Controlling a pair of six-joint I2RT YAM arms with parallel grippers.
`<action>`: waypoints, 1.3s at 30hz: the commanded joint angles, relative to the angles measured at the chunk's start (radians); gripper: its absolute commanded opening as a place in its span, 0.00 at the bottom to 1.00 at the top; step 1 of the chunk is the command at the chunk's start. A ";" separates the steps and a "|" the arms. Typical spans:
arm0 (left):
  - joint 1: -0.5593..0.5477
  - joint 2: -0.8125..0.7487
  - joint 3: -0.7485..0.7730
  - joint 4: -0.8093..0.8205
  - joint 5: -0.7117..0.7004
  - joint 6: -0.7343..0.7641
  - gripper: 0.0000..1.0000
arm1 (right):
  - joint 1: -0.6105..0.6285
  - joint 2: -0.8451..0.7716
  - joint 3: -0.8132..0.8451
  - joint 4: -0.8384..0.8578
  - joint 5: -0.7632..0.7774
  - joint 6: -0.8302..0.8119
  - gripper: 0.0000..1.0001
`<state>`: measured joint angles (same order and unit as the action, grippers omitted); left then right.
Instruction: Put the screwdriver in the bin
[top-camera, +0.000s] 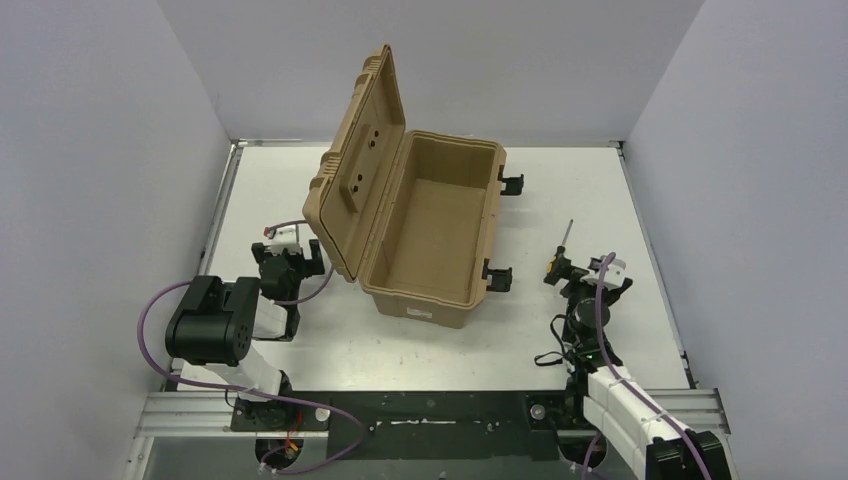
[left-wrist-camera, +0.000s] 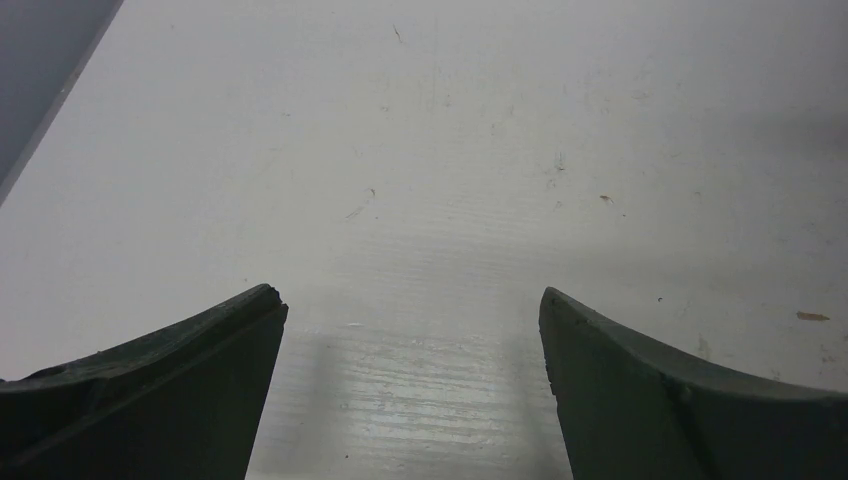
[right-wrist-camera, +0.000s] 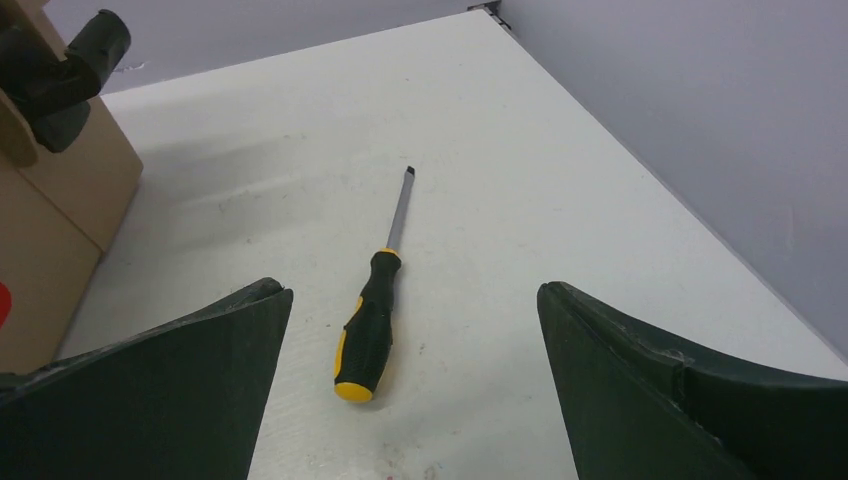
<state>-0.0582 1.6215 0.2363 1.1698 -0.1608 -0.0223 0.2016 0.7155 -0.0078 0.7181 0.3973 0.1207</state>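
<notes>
White table (top-camera: 300, 190) between grey walls (top-camera: 760, 150): the screwdriver (right-wrist-camera: 375, 300) lies right of the open bin (top-camera: 420, 300).
It lies flat just ahead of the right gripper (right-wrist-camera: 410, 290), whose jaws stand wide apart and empty. Its long axis runs almost straight away from the claw, handle nearest, tip pointing away, roughly parallel to the bin's right side. The left gripper (left-wrist-camera: 413, 295), likewise parted and empty, sits off the bin's opposite side, so the right arm is plainly nearer.
</notes>
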 joint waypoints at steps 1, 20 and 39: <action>-0.004 -0.009 0.017 0.044 -0.008 -0.008 0.97 | -0.004 0.007 -0.020 0.013 0.119 0.089 1.00; -0.004 -0.009 0.017 0.044 -0.008 -0.007 0.97 | -0.072 0.734 0.960 -1.020 0.019 0.271 1.00; -0.004 -0.008 0.017 0.044 -0.008 -0.007 0.97 | -0.169 1.011 0.985 -1.046 -0.292 0.294 0.13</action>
<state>-0.0582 1.6215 0.2363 1.1698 -0.1612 -0.0223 0.0456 1.7500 0.9905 -0.3000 0.1516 0.4133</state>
